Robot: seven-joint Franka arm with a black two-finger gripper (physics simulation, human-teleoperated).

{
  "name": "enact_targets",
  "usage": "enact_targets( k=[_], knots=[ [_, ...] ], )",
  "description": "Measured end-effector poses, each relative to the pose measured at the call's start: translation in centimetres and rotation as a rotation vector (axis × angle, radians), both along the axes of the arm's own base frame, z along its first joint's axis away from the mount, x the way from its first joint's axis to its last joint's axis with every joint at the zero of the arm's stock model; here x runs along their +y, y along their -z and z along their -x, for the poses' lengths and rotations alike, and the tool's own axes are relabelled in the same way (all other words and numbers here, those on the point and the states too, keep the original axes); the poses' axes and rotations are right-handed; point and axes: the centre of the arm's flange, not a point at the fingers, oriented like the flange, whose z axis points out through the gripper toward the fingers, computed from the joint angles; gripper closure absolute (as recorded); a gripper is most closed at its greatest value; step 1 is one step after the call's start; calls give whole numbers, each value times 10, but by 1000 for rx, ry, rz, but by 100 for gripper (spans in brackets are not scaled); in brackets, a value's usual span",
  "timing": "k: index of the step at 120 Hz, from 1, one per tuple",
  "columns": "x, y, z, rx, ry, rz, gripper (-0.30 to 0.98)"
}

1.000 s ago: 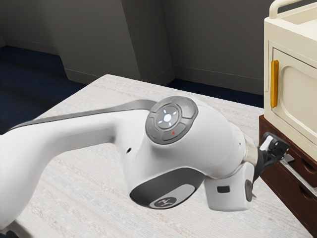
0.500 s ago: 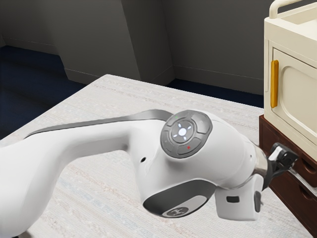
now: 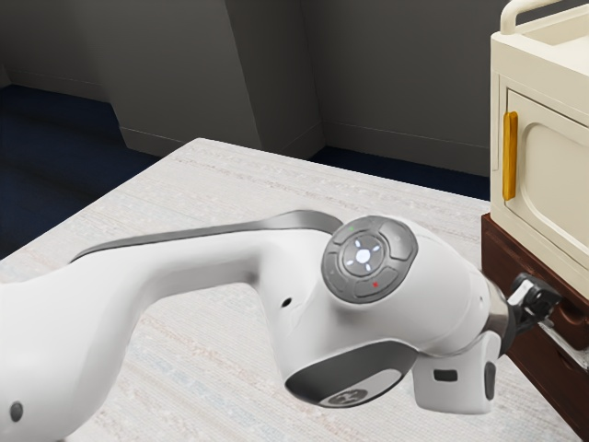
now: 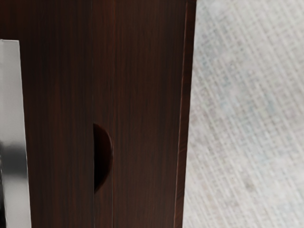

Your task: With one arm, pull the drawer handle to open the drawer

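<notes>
Across the exterior view's foreground, one white arm [image 3: 221,313]; beyond, one black gripper [image 3: 537,300], jaws spread or closed, cannot tell; near it, one silver drawer handle [image 4: 14,109], fronting a dark wooden drawer unit [image 3: 541,366] beneath a cream cabinet [image 3: 550,241].

Arm [image 3: 212,262] and gripper [image 3: 539,300]: both have been shifted toward the exterior view's right and slightly lower in it — the gripper now set farther across the dark drawer unit [image 3: 502,250]. The silver handle's [image 3: 571,340] near end, earlier exposed, has been covered — hidden behind the gripper.
</notes>
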Motion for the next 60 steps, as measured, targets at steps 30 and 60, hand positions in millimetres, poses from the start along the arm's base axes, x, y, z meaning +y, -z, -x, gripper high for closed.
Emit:
enact_targets(
  k=[30, 60],
  knots=[
    [6, 12, 5, 22, -2, -14, -5],
    [11, 0, 15, 46, -9, -28, 0]
  ],
)
